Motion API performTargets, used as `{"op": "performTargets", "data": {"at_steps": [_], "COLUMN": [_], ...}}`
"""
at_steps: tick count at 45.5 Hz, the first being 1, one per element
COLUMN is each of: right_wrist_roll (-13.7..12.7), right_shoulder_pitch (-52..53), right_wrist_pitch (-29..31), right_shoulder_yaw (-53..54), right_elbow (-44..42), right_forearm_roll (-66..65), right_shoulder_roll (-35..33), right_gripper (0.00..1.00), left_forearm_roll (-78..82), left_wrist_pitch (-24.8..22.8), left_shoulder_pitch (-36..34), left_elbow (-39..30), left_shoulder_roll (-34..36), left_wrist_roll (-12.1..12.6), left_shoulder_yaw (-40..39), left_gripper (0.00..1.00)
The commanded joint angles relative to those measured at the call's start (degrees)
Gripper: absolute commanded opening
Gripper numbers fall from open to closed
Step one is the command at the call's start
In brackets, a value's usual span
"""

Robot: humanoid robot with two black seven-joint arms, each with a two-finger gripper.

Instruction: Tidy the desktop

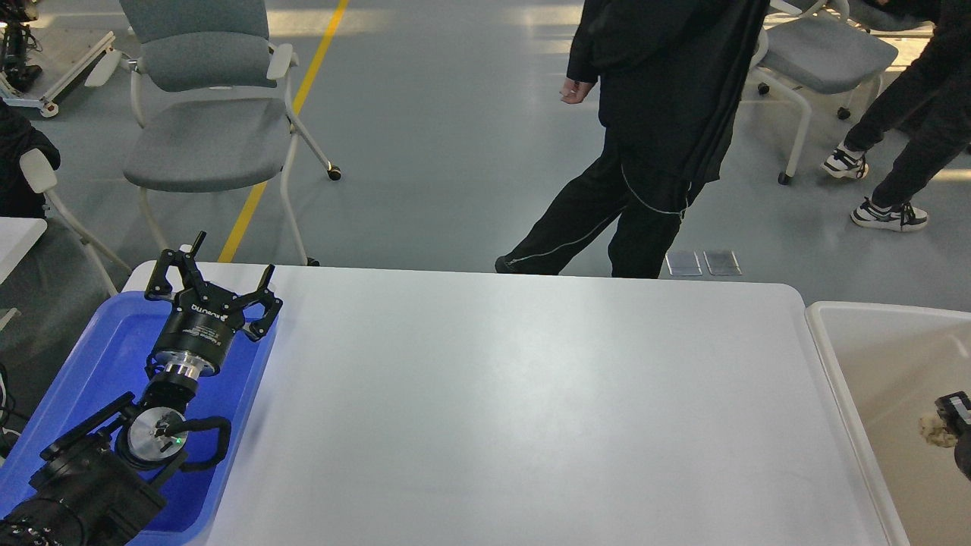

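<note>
Two grippers sit at opposite edges: the left gripper (213, 282), fingers spread and empty, hovers over the blue tray (91, 356), the bare desktop (531, 409) stretching rightward toward the bin (827, 334), where the right gripper's (954, 413) state cannot be told.

large smooth white desktop (531, 409) with rounded corners, laid flat and wide, surface bare and faintly glossy, bordered on its left by a blue tray (91, 356), left edge touched by the tray
</note>
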Motion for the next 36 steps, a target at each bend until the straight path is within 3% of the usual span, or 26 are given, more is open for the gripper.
{"op": "performTargets", "data": {"at_steps": [1,2,3,4,31,34,36], "right_wrist_roll": [-1.44,-1.53,-1.44,-1.53,-0.83,-0.13,1.63], "right_shoulder_pitch": [0.54,0.63,0.80,1.15,6.34,6.08,6.25], "right_wrist_pitch": [-1.78,-1.96,-2.14,-2.22,-0.65,2.94,9.88], "right_shoulder_yaw": [0.26,0.34,0.69,1.04,0.61,1.92,5.95], "right_elbow": [-1.58,-1.67,-1.84,-1.84,-1.40,-0.96,-1.14], "right_forearm_roll": [1.45,1.54,1.63,2.06,2.59,2.86,6.01], "right_shoulder_roll": [1.14,1.06,1.05,1.05,1.23,1.06,0.79], "right_gripper": [0.20,0.48,0.83,1.00,1.00,1.00,1.00], "left_forearm_roll": [0.00,0.00,0.00,0.00,0.00,0.00,0.00], "left_wrist_pitch": [0.00,0.00,0.00,0.00,0.00,0.00,0.00], "left_shoulder_pitch": [0.03,-0.06,0.03,0.03,0.03,0.03,0.03], "left_elbow": [0.00,0.00,0.00,0.00,0.00,0.00,0.00], "left_shoulder_roll": [0.00,0.00,0.00,0.00,0.00,0.00,0.00], "left_wrist_roll": [0.00,0.00,0.00,0.00,0.00,0.00,0.00], "left_shoulder_yaw": [-0.04,0.05,-0.04,0.05,0.05,0.05,0.05], "left_gripper": [1.00,1.00,1.00,1.00,1.00,1.00,1.00]}}
